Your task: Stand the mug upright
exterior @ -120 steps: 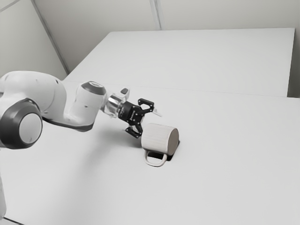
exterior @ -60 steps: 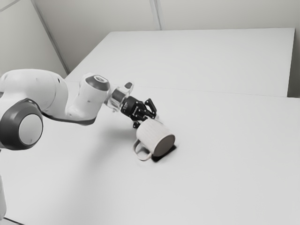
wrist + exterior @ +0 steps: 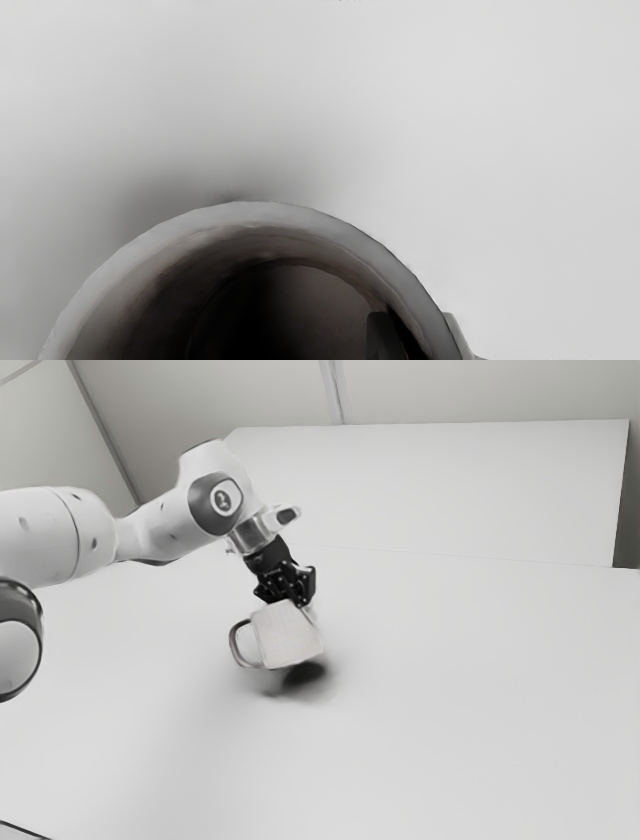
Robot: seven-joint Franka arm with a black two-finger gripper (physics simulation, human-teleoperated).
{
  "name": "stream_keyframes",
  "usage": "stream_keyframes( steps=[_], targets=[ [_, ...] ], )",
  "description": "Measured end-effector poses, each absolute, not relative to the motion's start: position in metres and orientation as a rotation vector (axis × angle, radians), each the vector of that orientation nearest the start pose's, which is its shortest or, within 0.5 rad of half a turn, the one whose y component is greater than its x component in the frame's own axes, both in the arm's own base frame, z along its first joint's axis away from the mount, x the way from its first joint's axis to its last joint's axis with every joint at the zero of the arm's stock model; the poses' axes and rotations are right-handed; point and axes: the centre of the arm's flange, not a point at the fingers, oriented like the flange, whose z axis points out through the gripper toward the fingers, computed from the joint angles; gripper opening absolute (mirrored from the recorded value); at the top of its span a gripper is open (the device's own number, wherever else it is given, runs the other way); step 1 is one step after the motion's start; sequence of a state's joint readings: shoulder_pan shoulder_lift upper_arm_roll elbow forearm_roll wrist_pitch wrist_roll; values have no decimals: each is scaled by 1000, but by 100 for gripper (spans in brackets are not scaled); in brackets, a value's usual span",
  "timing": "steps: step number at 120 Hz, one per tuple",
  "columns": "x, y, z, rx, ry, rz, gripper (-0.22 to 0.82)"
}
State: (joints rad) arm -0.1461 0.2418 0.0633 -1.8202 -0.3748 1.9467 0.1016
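My gripper (image 3: pixel 303 608) points down over the rim of the pale mug (image 3: pixel 285 635) in the exterior view, shut on its wall. The mug hangs just above the table, mouth up and a little tilted, its handle (image 3: pixel 240 645) toward the exterior view's left. Looking from the hand, I see into the open mouth of the mug (image 3: pixel 260 212). The gripper (image 3: pixel 419 332) has one dark finger (image 3: pixel 382 337) inside the mug and the other finger (image 3: pixel 457 332) outside, with the wall between them. The lower part of the mouth is cut off there.
The white table (image 3: pixel 450 710) extends around the mug, and a dark shadow lies on it beneath the mug. A second pale surface (image 3: pixel 430 490) stands behind it, with light walls farther back.
The mug has turned from lying on its side to nearly upright and risen off the table, moving toward the exterior view's left. My hand has tipped downward with it, and the arm has risen.
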Motion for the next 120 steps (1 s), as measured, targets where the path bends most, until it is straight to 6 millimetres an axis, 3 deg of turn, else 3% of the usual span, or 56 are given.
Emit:
stream_keyframes(
  steps=[18,36,77,120],
  targets=[
    [587,-72,405,-3230,175,100,-12],
    [575,-72,403,-3127,197,-45,-12],
    [562,-82,386,-3102,68,-318,-14],
    [570,-87,346,-3109,-66,-309,-15]
  ],
)
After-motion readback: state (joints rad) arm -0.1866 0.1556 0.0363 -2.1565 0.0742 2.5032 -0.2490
